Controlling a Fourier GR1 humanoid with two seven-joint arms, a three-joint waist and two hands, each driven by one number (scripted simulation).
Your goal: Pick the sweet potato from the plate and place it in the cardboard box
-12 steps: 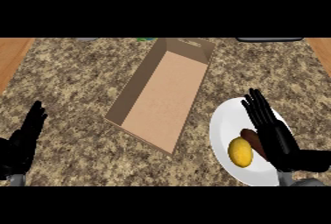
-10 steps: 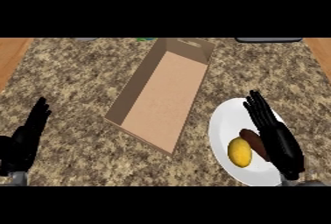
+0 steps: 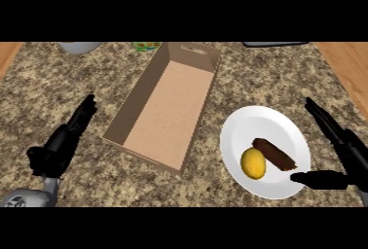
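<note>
We locate the sweet potato (image 3: pixel 274 154), dark brown and elongated, lying on the white plate (image 3: pixel 271 124) just beside a yellow lemon (image 3: pixel 252 163). Our right hand (image 3: pixel 343 146) sits at the plate's right rim, fingers straight and unclenched, thumb extended over the plate's lower edge, holding nothing. The cardboard box (image 3: pixel 165 105) lies left of the plate on the granite counter (image 3: pixel 266 78). Our left hand (image 3: pixel 63 140) rests at the lower left, fingers straight.

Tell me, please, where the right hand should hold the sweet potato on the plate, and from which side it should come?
Probably its middle, from above: the sweet potato lies flat and slanted on the plate, a yellow fruit close to one side, so the right hand should close across its narrow width.
</note>
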